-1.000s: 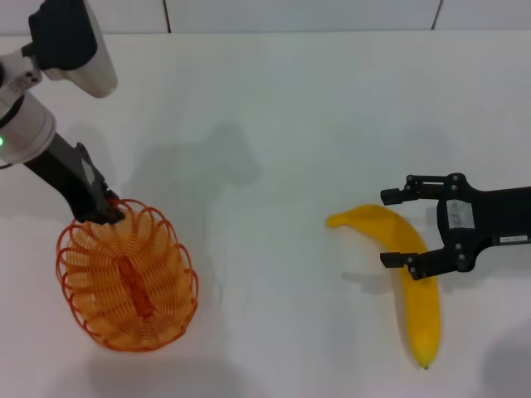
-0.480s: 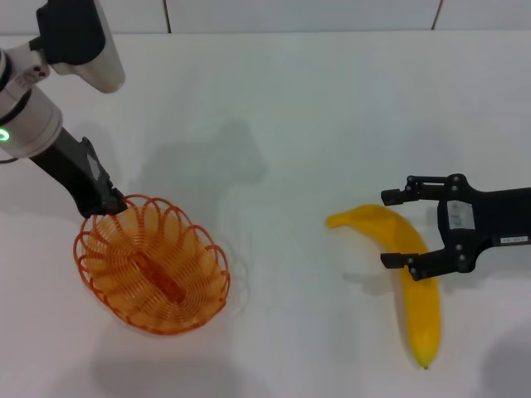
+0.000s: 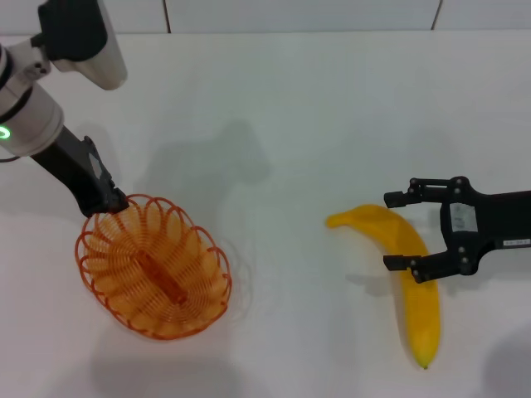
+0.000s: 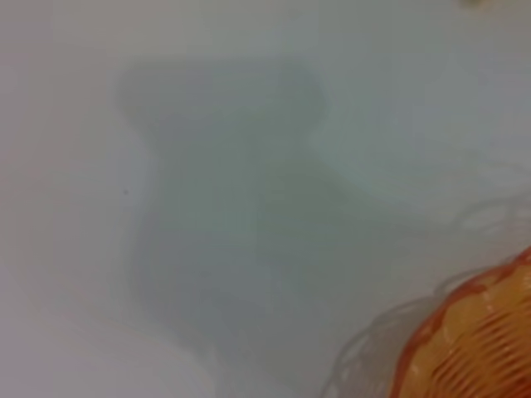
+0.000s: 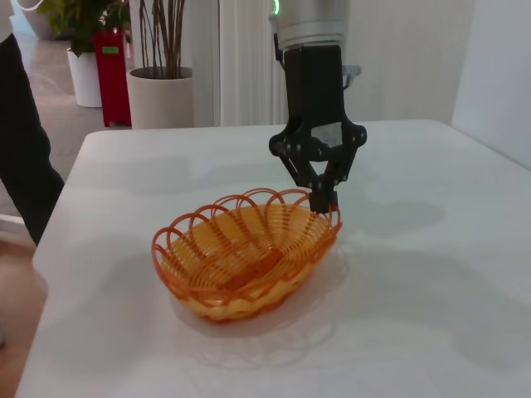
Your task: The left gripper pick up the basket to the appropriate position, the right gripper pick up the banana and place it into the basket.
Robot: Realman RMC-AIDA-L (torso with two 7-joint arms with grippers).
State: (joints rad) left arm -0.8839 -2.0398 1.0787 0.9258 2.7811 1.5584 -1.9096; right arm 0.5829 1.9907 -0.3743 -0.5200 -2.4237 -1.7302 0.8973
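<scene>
Overall, one basket [image 3: 154,278] sat on the white desk [image 3: 299,108], on the robot's left side: orange wire, shallow oval, looped scalloped rim all round, thin concentric wires lining the walls, flat strip along the base. It looked tilted, the rim end by the left tool [image 3: 110,203] higher than the far end, in both the head view and the right wrist view. Left tool was black, fingers pressed together on a rim loop at the basket's back-left end; the right wrist view showed it [image 5: 323,201] coming down from above and pinching the wire rim of the basket [image 5: 241,253]. Left wrist view caught only a corner of the orange wire basket [image 4: 481,340] plus a soft grey shadow on the matte desk [image 4: 75,249]; no fingers visible there. One banana [image 3: 407,274] lay flat on the desk on the robot's right, well apart from the basket: smooth yellow skin, unpeeled, curved, greenish tip at the near end. Right tool [image 3: 400,231], black with linkage fingers, was spread wide with one finger [image 3: 411,197] beyond the banana's upper curve and the other over its middle; I could not tell whether either touched the fruit. Count: one basket, one banana, two tools. Desk surface was plain, smooth, white.
</scene>
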